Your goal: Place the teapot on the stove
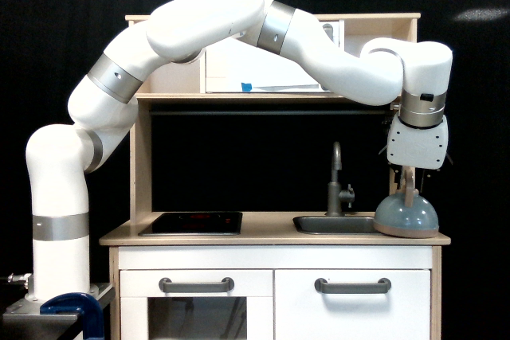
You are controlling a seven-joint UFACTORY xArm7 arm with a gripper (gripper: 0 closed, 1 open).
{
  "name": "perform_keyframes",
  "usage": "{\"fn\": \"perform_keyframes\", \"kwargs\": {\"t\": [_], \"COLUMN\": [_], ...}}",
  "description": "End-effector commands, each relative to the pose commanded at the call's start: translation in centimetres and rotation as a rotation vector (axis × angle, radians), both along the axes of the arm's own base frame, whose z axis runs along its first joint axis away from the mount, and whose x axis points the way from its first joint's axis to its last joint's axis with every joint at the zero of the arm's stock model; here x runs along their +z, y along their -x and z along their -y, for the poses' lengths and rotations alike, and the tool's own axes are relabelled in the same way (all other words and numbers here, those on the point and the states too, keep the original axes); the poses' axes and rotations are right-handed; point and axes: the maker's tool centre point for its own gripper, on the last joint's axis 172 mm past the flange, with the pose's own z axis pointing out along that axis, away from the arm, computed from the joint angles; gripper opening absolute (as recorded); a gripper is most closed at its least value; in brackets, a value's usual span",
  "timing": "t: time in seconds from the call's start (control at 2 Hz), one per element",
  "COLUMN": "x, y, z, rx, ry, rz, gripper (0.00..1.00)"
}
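Note:
The pale blue-grey teapot (406, 217) stands upright on the light wood counter (267, 237) at its far end on the exterior view's right, just past the sink. Its tan arched handle rises between the dark fingers of my gripper (408, 183), which hangs at a slant over it. The fingers stand apart on either side of the handle, so the gripper looks open. The stove (191, 222), a glossy black panel with faint red marks, lies flush in the counter toward the exterior view's left, with nothing on it.
A grey sink basin (335, 224) with an upright faucet (338, 185) lies between the stove and the teapot. A wooden shelf (263, 96) runs above the counter, with my arm arching in front of it. Cabinet doors with grey handles sit below.

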Motion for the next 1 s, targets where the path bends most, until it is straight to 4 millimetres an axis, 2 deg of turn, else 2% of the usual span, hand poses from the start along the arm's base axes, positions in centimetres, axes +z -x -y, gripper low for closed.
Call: {"fn": "perform_keyframes", "kwargs": {"t": [0.5, 1.0], "x": [-0.2, 1.8], "y": [0.5, 2.9], "z": [-0.9, -1.0], "rx": [0.0, 0.0], "ry": [0.0, 0.0], "rz": [0.0, 0.0], "gripper": [0.0, 0.0]}}
